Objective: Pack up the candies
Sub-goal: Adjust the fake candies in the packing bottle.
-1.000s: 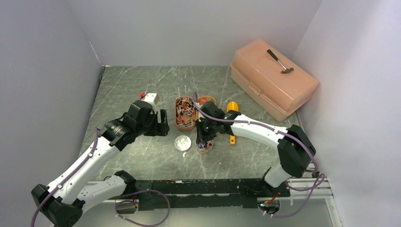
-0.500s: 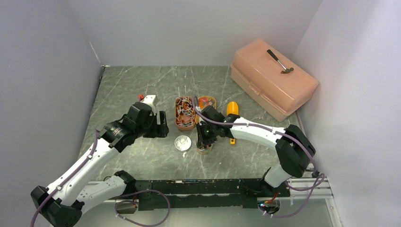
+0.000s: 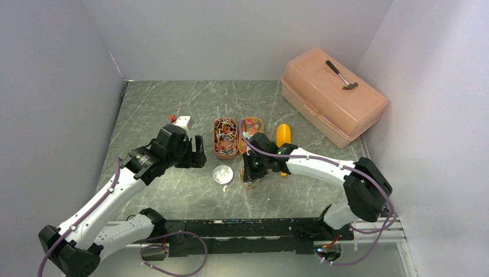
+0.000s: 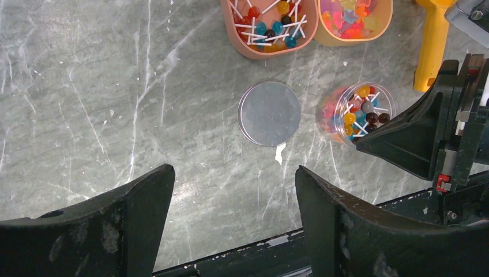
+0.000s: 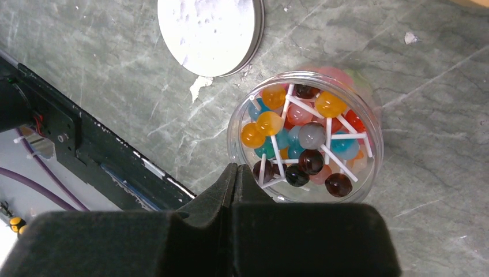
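Note:
The candies are small ball lollipops on white sticks and gummy bits. Many lollipops fill a clear round jar (image 5: 304, 135), also in the left wrist view (image 4: 357, 112) and the top view (image 3: 249, 180). More lollipops lie in a pink tray (image 4: 268, 26) and gummies in an orange tray (image 4: 354, 17). My right gripper (image 5: 235, 167) is shut and empty, just over the jar's near rim. My left gripper (image 4: 233, 173) is open and empty, above bare table left of the jar.
The round white lid (image 4: 269, 112) lies flat left of the jar. An orange scoop (image 4: 432, 46) lies right of the trays. A peach toolbox (image 3: 334, 95) with a hammer (image 3: 343, 75) stands at the back right. A small white block (image 3: 183, 120) is part of my left gripper.
My right gripper has drawn back a little toward the near edge. The left arm has barely moved.

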You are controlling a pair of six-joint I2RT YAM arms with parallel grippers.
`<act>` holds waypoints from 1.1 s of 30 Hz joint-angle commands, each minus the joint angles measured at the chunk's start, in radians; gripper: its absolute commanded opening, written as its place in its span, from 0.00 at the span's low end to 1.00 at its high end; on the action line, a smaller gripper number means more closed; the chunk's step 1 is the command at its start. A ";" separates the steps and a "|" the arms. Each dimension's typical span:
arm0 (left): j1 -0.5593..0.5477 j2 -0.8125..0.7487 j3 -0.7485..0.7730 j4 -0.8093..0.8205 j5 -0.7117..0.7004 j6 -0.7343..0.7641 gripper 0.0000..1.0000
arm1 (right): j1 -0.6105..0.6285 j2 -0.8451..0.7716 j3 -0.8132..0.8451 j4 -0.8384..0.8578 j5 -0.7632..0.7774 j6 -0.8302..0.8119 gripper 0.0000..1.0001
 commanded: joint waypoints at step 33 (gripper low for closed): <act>-0.004 0.036 0.024 0.021 -0.016 -0.002 0.83 | -0.004 -0.046 0.046 -0.007 0.016 0.025 0.00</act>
